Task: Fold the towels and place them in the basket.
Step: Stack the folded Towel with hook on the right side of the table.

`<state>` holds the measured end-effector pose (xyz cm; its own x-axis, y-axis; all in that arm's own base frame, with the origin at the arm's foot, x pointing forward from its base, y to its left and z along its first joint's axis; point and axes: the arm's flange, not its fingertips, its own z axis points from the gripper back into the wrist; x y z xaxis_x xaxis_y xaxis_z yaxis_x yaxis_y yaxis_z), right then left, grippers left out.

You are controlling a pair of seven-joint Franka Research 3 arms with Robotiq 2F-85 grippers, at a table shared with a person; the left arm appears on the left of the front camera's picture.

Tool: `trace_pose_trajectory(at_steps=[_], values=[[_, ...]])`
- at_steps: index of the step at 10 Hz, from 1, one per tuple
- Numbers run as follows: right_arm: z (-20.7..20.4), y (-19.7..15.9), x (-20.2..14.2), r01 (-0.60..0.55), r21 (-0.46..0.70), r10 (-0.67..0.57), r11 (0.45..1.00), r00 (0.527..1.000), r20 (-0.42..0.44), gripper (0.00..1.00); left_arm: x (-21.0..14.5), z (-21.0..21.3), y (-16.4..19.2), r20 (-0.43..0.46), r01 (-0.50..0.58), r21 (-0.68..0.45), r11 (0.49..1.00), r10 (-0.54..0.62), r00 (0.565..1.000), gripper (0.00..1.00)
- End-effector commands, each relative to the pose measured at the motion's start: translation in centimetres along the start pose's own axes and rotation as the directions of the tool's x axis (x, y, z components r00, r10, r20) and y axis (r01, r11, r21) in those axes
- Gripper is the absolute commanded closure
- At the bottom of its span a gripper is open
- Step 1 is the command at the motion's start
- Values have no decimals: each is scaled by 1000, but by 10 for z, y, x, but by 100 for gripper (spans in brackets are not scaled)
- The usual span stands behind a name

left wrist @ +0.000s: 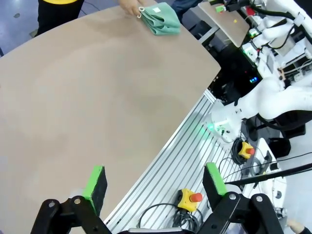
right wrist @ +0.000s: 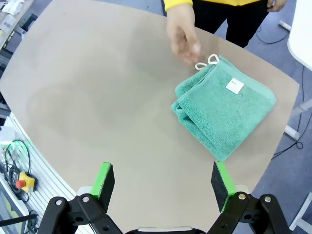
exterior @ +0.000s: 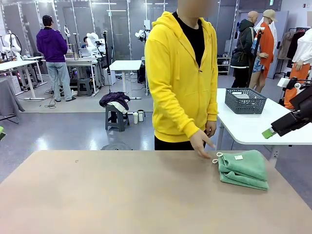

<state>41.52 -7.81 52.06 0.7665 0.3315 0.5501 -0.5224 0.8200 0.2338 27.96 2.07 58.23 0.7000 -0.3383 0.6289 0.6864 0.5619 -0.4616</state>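
Note:
The mint-green towels (exterior: pixel 243 168) lie folded in a small stack at the far right of the tan table, white tag and cord loop on top. A person in a yellow hoodie holds one hand (exterior: pixel 201 144) above the table just left of the stack. The dark grey mesh basket (exterior: pixel 243 106) stands on a white side table behind. My right gripper (right wrist: pixel 163 179) hovers open high above the table, with the towels (right wrist: pixel 224 105) and the hand (right wrist: pixel 183 36) ahead of it. My left gripper (left wrist: pixel 155 181) is open over the table's near edge, far from the towels (left wrist: pixel 161 18).
The tan table (exterior: pixel 122 195) is bare apart from the stack. Below its near edge run an aluminium rail base, cables and a yellow emergency stop (left wrist: pixel 189 199). The right arm's black gripper (exterior: pixel 273 130) reaches in over the white side table (exterior: pixel 243 129).

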Motion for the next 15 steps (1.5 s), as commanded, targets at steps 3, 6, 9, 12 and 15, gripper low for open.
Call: trace_pose_trajectory(at_steps=[3,6,9,12,15], values=[[1,1,1,0,-18,0,1000,1000,-5,0,1,3,2,11,21,-17,1000,-21,1000,0],[1,1,1,0,-18,0,1000,1000,-5,0,1,3,2,11,21,-17,1000,-21,1000,0],[1,1,1,0,-18,0,1000,1000,-5,0,-1,2,1,6,2,5,1000,-2,1000,0],[38,-4,-37,22,158,-27,987,999,31,0,27,60,-13,-4,-243,-354,903,258,966,0],[62,-21,-82,103,541,-147,835,988,39,0,-3,100,31,-59,-377,-571,729,422,905,0]])
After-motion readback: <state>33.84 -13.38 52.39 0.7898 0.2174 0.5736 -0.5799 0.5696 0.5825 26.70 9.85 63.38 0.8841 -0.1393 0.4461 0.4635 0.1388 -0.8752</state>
